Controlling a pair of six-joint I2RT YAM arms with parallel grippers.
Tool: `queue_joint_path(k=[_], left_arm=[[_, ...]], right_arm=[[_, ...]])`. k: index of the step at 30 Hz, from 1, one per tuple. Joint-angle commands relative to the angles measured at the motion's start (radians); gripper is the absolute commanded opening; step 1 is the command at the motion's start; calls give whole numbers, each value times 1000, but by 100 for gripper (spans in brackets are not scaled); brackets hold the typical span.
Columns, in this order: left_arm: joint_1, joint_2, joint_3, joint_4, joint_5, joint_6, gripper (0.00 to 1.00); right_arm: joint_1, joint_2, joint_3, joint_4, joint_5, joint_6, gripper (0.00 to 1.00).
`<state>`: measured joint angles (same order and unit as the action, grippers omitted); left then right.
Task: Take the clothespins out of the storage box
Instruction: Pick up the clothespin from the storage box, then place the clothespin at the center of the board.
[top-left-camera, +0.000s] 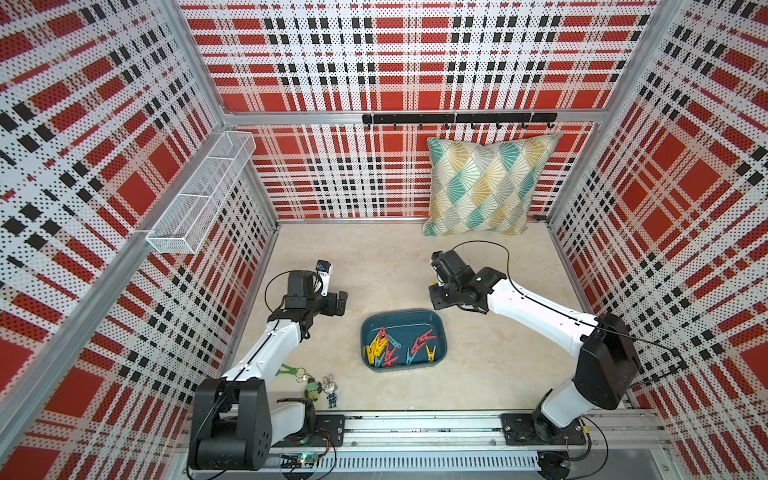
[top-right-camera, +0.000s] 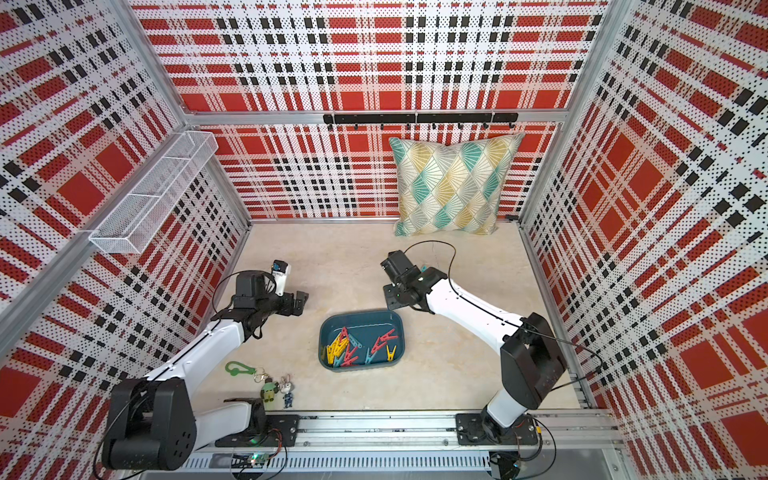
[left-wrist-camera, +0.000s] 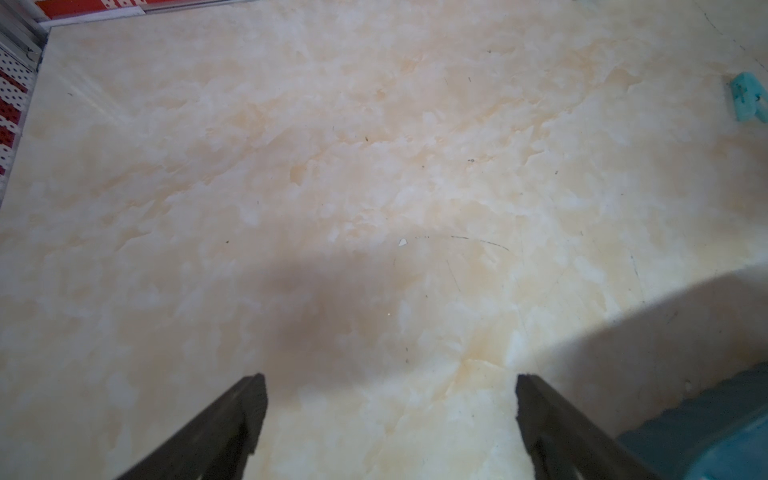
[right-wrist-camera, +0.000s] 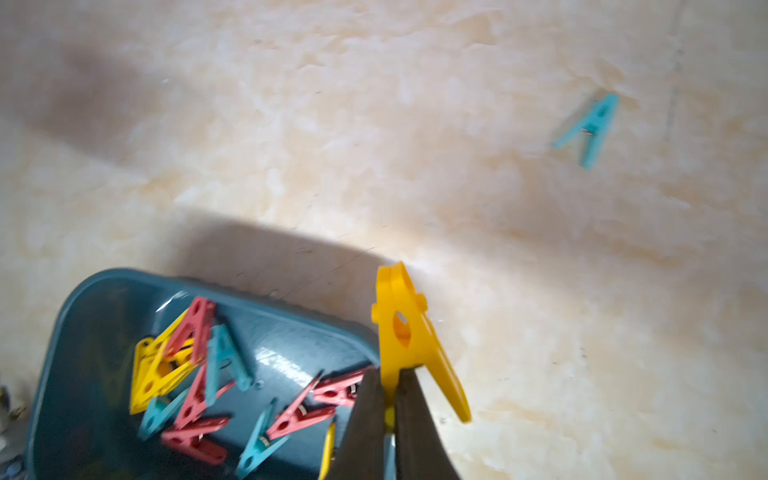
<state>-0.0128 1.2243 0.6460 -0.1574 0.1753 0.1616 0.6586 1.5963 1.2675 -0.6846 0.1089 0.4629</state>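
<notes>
The teal storage box (top-left-camera: 409, 321) holds mixed-colour clothespins (top-left-camera: 384, 351). A yellow clothespin (right-wrist-camera: 405, 332) is held beside it; a teal clothespin (right-wrist-camera: 592, 129) lies apart.

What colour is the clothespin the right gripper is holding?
Yellow clothespin, clamped in the right gripper; clearest in the right wrist view.

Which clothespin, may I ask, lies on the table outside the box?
The lone teal clothespin: the others lie in the box, except a yellow one held by the right gripper.
</notes>
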Motion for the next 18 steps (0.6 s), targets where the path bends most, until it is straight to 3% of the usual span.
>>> queue_joint_path(k=[1, 7, 18], left_arm=[[3, 2, 11, 2, 1, 3, 99], [6, -3, 11, 1, -3, 5, 99], [8, 1, 12, 1, -6, 6, 99]], right_arm=[[-121, -21, -23, -18, -51, 16, 3], [-293, 85, 6, -22, -92, -35, 3], [-404, 363, 203, -23, -110, -66, 5]])
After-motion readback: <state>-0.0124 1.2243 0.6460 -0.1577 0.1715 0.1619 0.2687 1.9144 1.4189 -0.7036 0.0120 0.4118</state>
